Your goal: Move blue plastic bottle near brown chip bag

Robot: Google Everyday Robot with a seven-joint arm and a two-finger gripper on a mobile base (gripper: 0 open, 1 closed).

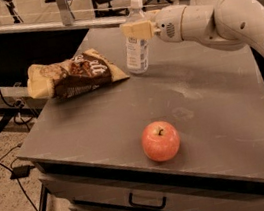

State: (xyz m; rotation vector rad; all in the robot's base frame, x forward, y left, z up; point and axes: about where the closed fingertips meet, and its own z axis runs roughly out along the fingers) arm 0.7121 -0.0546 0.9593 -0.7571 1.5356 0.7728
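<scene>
The blue plastic bottle (137, 45), clear with a white cap and pale label, stands upright at the back of the grey table (209, 114). My gripper (137, 29) reaches in from the right and is opening at the bottle's upper body. The bottle's base is at or just above the tabletop; I cannot tell which. The brown chip bag (73, 75) lies flat to the bottle's left, its right corner a short gap from the bottle's base.
A red apple (160, 140) sits near the table's front edge. The table has a drawer with a handle (147, 202) below. Office chairs and a rail stand behind the table. Cables run on the floor at the left.
</scene>
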